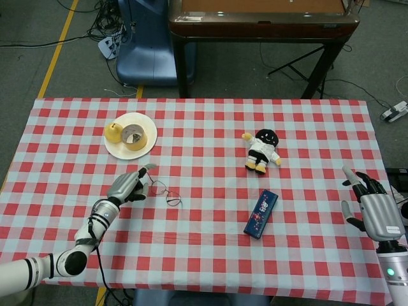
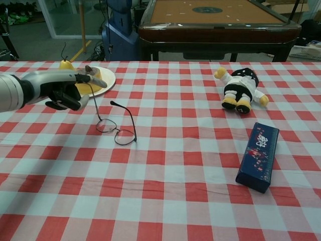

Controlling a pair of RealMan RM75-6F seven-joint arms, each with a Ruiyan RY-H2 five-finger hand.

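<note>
The left hand's index finger is pushing against one temple arm of the wire-rimmed eyeglasses (image 2: 116, 129), with the rest of the fingers curling underneath; the left hand (image 2: 65, 90) is hovering just above the checkered tablecloth (image 2: 190, 165). The glasses are resting on their lenses near the left-centre of the table, the pushed arm slanting up to the finger and the other arm sticking up free.

The finger is only pressing on the arm, so the arm could be slipping off, or the hinge could be bending if the hand pushes sideways while the lenses are dragging on the cloth. The frame could also be turning on the cloth as the finger pushes the arm.

Just behind the hand, a white plate (image 1: 148, 141) is carrying a yellow pear (image 1: 113, 132) and a roll of tape (image 1: 132, 136); a backward sweep could be knocking them.

The right hand (image 1: 373, 209) is sitting at the table's right edge, fingers spread and holding nothing, well apart from the plush doll (image 1: 261, 150) and the dark blue box (image 1: 261, 213).
</note>
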